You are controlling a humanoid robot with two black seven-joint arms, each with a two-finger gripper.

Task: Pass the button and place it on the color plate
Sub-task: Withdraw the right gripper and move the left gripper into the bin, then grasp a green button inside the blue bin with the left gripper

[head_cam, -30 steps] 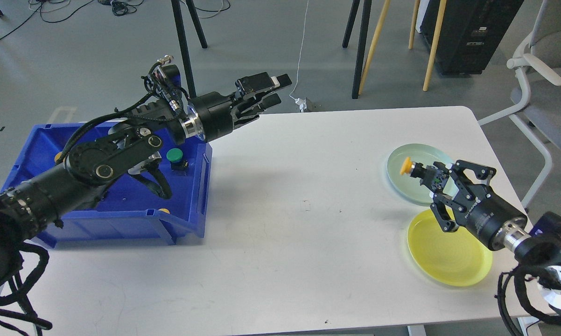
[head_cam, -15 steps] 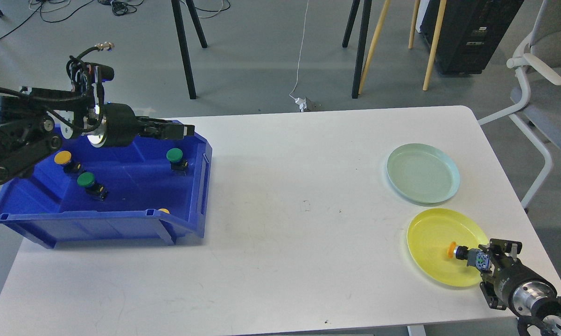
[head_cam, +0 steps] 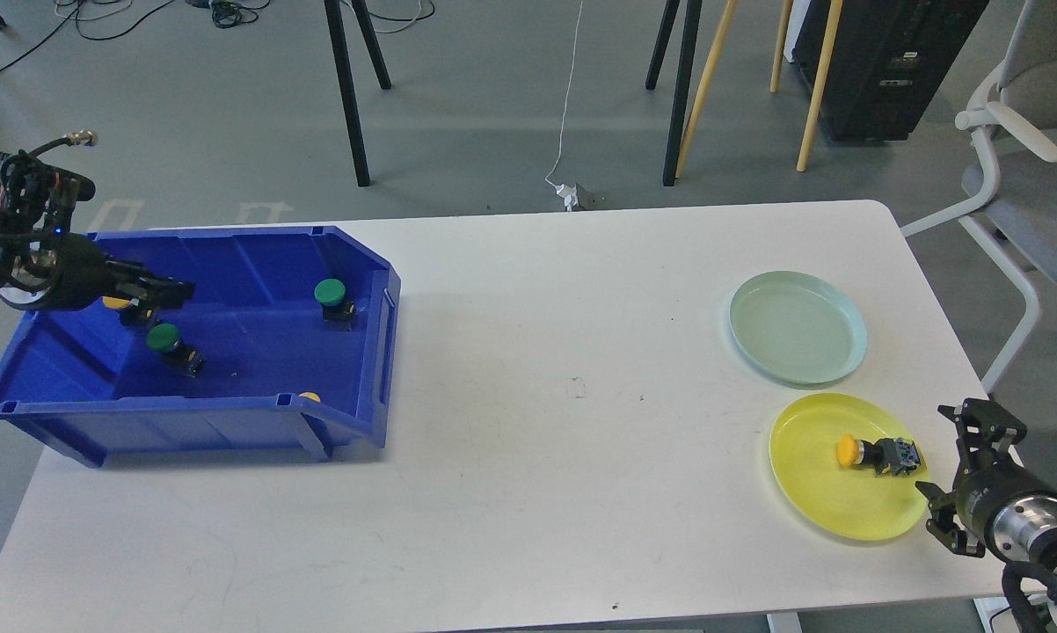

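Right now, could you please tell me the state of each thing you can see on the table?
Yellow button: lying on its side on the yellow plate, released.
Green plate: empty.
Blue bin: holds two green buttons and some yellow ones.
Right pincer: open, beside the yellow plate.
Left pincer: over the bin, fingers indistinct.

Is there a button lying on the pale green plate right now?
No, the pale green plate is bare; the yellow-capped button lies on the yellow plate nearer the robot.
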